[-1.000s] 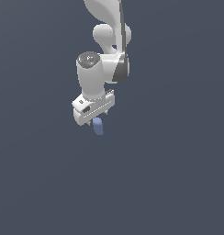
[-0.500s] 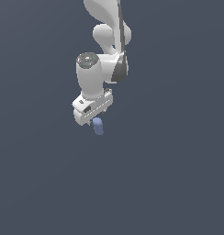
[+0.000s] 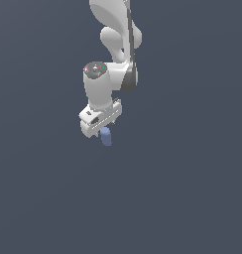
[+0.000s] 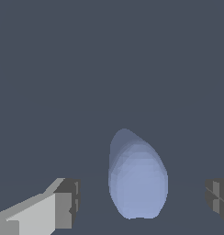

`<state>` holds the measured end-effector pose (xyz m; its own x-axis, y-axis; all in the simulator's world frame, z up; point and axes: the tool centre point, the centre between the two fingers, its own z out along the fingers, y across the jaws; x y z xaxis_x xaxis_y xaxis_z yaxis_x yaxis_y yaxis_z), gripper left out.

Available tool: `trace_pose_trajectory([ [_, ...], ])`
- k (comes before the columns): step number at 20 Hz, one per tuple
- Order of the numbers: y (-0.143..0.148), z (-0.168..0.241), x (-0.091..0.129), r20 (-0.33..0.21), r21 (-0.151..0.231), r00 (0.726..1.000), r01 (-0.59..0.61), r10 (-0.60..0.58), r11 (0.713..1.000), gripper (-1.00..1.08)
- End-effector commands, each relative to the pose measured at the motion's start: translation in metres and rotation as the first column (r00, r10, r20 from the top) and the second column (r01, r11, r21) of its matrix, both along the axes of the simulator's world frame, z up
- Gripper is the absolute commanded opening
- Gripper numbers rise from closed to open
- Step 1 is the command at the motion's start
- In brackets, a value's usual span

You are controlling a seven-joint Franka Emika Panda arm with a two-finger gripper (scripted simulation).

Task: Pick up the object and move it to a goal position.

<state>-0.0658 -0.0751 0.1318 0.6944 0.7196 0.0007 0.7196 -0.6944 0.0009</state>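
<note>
The object [image 3: 107, 137] is a small periwinkle-blue capsule, showing just below the white hand in the exterior view. My gripper [image 3: 103, 131] sits directly over it, straddling its upper end. In the wrist view the object [image 4: 137, 179] stands between the two grey fingertips [image 4: 68, 201], with a clear gap on each side. The gripper [image 4: 143, 199] is open and neither pad touches the capsule. The capsule's upper part is visible just below the hand in the exterior view.
The white arm [image 3: 115, 39] reaches down from the top of the exterior view. Around it there is only a uniform dark grey-blue ground.
The wrist and hand have sunk slightly toward the capsule. The capsule itself has stayed in place.
</note>
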Motion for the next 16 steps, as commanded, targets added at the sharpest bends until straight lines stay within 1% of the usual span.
trace_pose_trajectory([
  [1,0.0,-0.012,-0.001,-0.001,0.0,1.0,-0.001,0.001,1.0,1.0],
  [6,0.0,-0.032,-0.001,-0.001,0.0,1.0,-0.003,0.003,1.0,1.0],
  [10,0.0,-0.036,0.0,-0.001,0.0,1.0,-0.003,0.003,1.0,1.0],
  [11,0.0,-0.036,0.0,-0.001,0.0,1.0,-0.003,0.003,1.0,-1.0],
  [16,0.0,-0.036,0.0,-0.001,0.0,1.0,-0.003,0.003,1.0,-1.0],
])
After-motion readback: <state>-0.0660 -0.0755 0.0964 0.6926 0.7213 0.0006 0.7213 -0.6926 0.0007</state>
